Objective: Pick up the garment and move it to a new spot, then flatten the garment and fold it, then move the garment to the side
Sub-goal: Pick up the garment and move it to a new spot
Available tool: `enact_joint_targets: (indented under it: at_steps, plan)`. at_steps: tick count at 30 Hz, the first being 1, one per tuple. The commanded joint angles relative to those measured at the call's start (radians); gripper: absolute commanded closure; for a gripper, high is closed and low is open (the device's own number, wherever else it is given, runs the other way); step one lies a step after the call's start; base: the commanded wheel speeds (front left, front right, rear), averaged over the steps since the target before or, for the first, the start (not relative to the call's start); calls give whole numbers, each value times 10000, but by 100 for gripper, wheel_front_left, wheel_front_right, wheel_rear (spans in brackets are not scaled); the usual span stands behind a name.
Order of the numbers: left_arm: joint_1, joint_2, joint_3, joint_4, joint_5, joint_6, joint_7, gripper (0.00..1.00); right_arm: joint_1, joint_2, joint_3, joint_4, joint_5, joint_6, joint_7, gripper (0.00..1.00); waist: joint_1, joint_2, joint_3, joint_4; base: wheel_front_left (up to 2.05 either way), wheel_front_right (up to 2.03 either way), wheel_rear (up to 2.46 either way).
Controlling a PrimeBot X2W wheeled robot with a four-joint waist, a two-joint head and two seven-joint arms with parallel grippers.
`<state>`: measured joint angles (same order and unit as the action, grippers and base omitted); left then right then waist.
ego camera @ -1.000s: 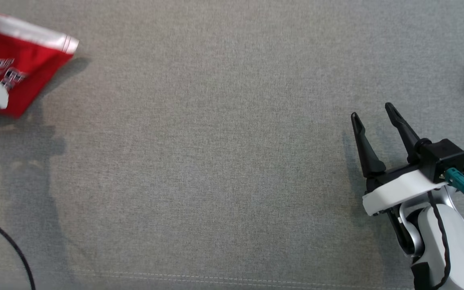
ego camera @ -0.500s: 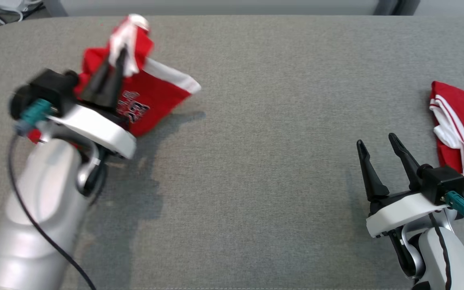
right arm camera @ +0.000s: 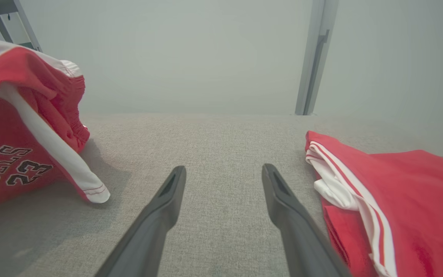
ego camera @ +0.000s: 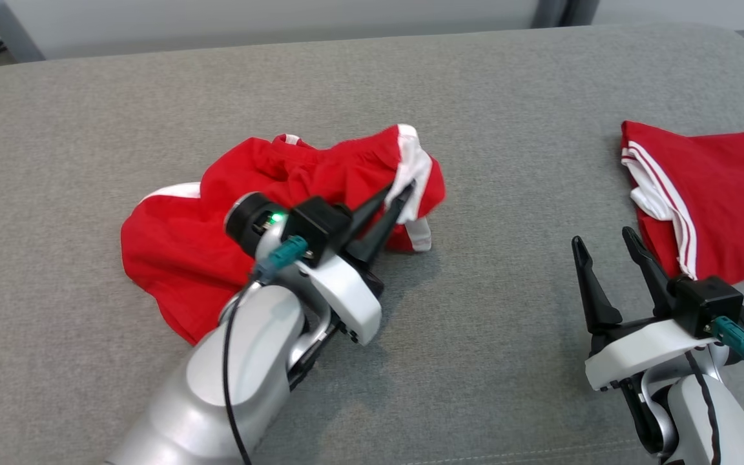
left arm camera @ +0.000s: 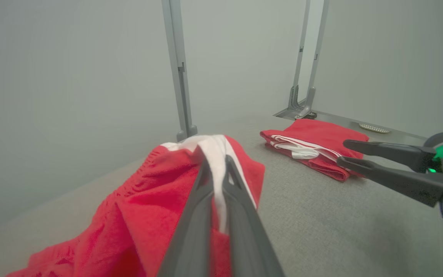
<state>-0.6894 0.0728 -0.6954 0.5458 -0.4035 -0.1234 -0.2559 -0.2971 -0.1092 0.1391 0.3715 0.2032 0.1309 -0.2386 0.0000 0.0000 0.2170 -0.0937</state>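
Observation:
A crumpled red garment [ego camera: 185,245] with white trim, a pair of shorts, hangs partly lifted over the grey surface at centre left. My left gripper [ego camera: 401,190] is shut on its white edge band [left arm camera: 215,154], holding that part up. The right wrist view has the same garment [right arm camera: 10,169] at the left, with black lettering on it. My right gripper [ego camera: 601,248] stands open at the lower right, its fingers [right arm camera: 167,196] apart over bare fabric, holding nothing.
A second red garment [ego camera: 708,194] with white stripes lies folded at the right, just beyond my right gripper. The grey padded surface [ego camera: 507,310] stretches wide between the two. Metal frame posts [left arm camera: 177,69] stand behind the far edge.
The head camera has tilted and turned. My left gripper, shut on the garment, has carried it rightward toward the middle of the surface. The right gripper has stayed open.

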Motion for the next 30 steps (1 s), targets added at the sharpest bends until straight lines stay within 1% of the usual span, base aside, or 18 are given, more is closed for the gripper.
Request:
enact_joint_targets:
  at_steps: [1, 5, 10, 11, 12, 13, 17, 20, 23, 24, 30]
  plan:
    - [-534, 77, -16, -185, 30, -70, -58, 100, -53, 5, 226, -173, 61, -2, -172, 0, 0, 0, 62, -187, 0, 0, 0]
    - [-604, -108, -993, -181, -177, -71, -58, 100, -59, 70, 315, -82, 83, -2, -190, 0, 0, 0, 50, -479, 0, 0, 0]
    - [-434, -163, -1437, 283, -449, -71, -58, 100, -71, 107, 404, 16, 129, -2, -204, 0, 0, 0, 11, -690, 0, 0, 0]
    - [-379, -168, -1541, 473, -504, -72, -58, 79, -73, 108, 409, 39, 138, -2, -206, 0, 0, 0, 5, -714, 0, 0, 0]
    - [-336, -173, -1587, 577, -556, -72, -58, 29, -74, 107, 408, 61, 145, -2, -209, 0, 0, 0, -9, -725, 0, 0, 0]
    - [-289, -175, -1587, 658, -575, -72, -58, 0, -72, 101, 403, 79, 153, -2, -211, 0, 0, 0, -24, -726, 0, 0, 0]
    - [34, -157, -1319, 710, -567, -72, -58, 0, -18, 30, 324, 108, 176, -2, -218, 0, 0, 0, -131, -559, 0, 0, 0]
    - [404, -55, -925, 502, -512, -72, -58, 0, 40, -31, 294, 91, 176, -2, -221, 0, 0, 0, -272, -327, 0, 0, 0]
    - [873, 110, -402, 220, -401, -72, -59, 0, 86, -112, 250, 73, 194, -2, -223, 0, 0, 0, -441, -49, 0, 0, 0]
    - [1219, 189, -38, 10, -320, -63, -59, 0, 135, -159, 240, 60, 211, -2, -224, 0, 0, 0, -569, 159, 0, 0, 0]
    - [2741, 285, 1277, -910, 54, 80, -59, 0, 320, -365, 281, 223, 313, -2, -220, 0, 0, 0, -1113, 1012, 0, 0, 0]
